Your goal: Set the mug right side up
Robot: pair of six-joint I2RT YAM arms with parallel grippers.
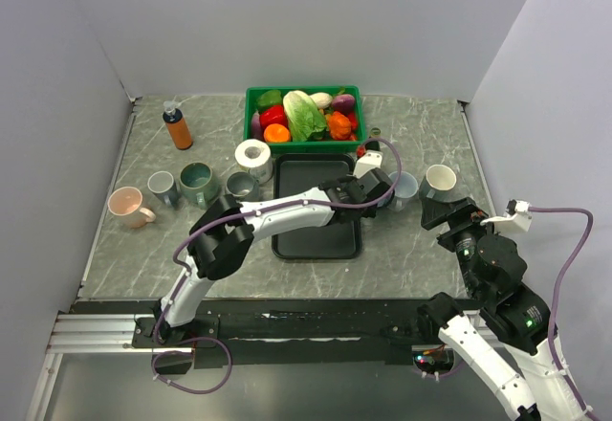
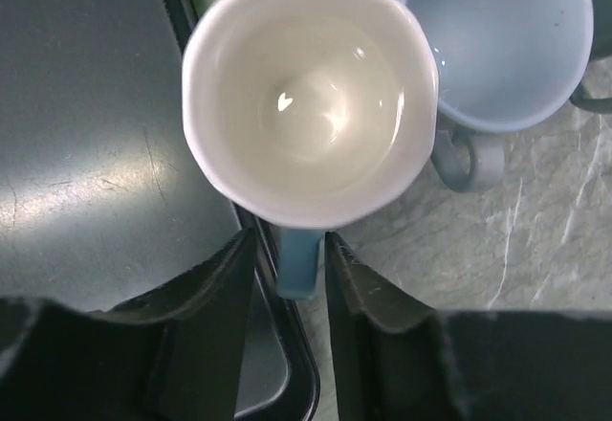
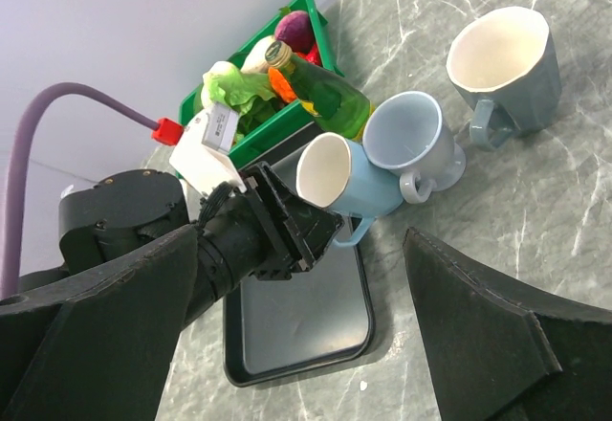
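Note:
The mug [image 2: 311,105], blue outside and white inside, shows its open mouth to the left wrist camera. In the right wrist view the mug [image 3: 368,187] leans over the right rim of the black tray [image 3: 296,325], handle low. My left gripper [image 2: 290,268] straddles the blue handle [image 2: 299,263]: the right finger lies against it and a thin gap stays on the left. From above, the left gripper [image 1: 373,191] hides most of the mug. My right gripper [image 1: 449,212] hangs wide open to the right and holds nothing.
A pale blue mug [image 1: 404,189] stands right beside the task mug, and a grey mug with a cream inside [image 1: 440,182] is further right. Behind are a green crate of vegetables [image 1: 304,115], a tape roll [image 1: 253,153] and an orange bottle [image 1: 178,126]. Several mugs [image 1: 199,184] line the left.

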